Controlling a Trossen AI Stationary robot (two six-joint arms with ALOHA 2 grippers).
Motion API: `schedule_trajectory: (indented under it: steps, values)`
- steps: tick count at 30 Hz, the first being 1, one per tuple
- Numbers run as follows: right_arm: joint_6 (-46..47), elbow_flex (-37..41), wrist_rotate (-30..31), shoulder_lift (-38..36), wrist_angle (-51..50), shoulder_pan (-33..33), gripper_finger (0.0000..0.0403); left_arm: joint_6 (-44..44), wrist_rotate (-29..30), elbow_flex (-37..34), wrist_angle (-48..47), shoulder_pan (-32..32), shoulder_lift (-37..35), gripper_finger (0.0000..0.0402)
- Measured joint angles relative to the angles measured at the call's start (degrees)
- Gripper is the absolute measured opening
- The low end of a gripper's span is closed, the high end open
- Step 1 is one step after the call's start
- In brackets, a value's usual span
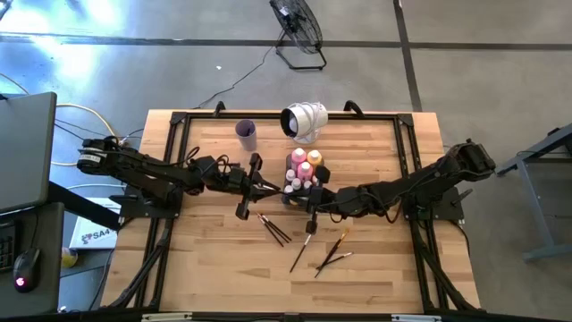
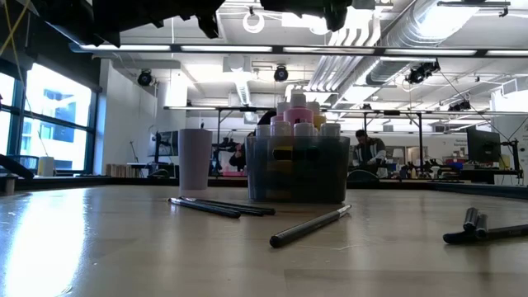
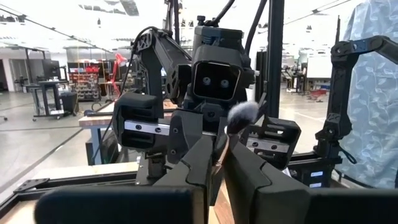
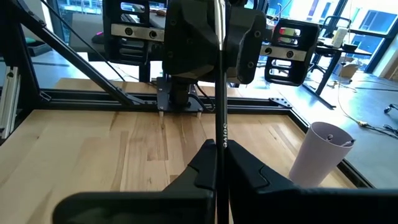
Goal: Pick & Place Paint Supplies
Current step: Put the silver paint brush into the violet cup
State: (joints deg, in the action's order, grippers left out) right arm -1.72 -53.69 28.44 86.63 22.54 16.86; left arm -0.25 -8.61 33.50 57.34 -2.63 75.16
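Both my arms reach in high over the bench (image 1: 214, 277) and meet nose to nose near the middle. They are well above the clear tray (image 2: 297, 177).

My left arm comes in from the left side, stretched out long and nearly flat. My left pincer (image 1: 271, 189) points at my right one. Its two fingers (image 3: 193, 168) are pressed close together. They pinch a fluffy-tipped paintbrush (image 3: 241, 114). The grey fluff sticks out past the fingers, toward my other arm.

My right arm comes in from the right side, bent at the elbow, with its wrist high. My right pincer (image 1: 304, 202) is pressed together too. It pinches a dark paintbrush (image 4: 219, 93). The thin handle runs straight out from between the fingers, up to my left pincer. I cannot tell if that is the same brush as the fluffy one or a second one.

The little paint bottles stand packed in the tray. A pink bottle (image 1: 298, 157) and an orange bottle (image 1: 315, 159) are at its far end, and the tiny white-capped bottles (image 1: 296, 183) are closer to my pincers.

More brushes lie flat on the bench, on the near side of my pincers. There is a small bunch of brushes (image 1: 274, 229), a single brush (image 1: 301, 251) and a pair of brushes (image 1: 332, 253).

The lilac cup (image 1: 247, 134) stands upright near the far edge, well apart from the tray.
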Motion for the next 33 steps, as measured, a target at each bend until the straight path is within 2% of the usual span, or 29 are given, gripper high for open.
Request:
schedule_trajectory:
  steps: [4,11,14,18,21,26,33]
  values:
    - [0.4,0.0,-0.3,0.0,0.0,0.0,0.0042,-0.1,0.5,0.0,0.0,0.0,0.0,0.001]
    - [1.5,0.0,0.8,-0.7,-0.3,1.1,0.0105,4.5,4.6,0.0,-1.1,0.0,-1.6,0.001]
    - [1.5,0.0,2.7,-2.7,-3.5,2.7,0.0125,6.2,4.7,-0.2,-5.2,0.3,-5.0,0.001]
    - [1.5,0.0,7.4,-6.7,-10.4,5.6,0.0142,8.0,11.0,-1.4,-12.9,1.5,-12.1,0.001]
    - [1.9,0.0,7.6,-9.7,-14.2,7.9,0.0145,8.0,14.8,-1.6,-22.6,3.4,-17.8,0.001]
    - [2.1,0.0,7.3,-13.1,-18.3,12.2,0.0134,7.4,26.4,-1.6,-36.8,7.1,-23.8,0.001]
    - [5.8,0.0,12.1,-15.3,-24.5,17.3,0.0087,7.4,35.1,-1.6,-39.7,12.5,-24.5,0.001]
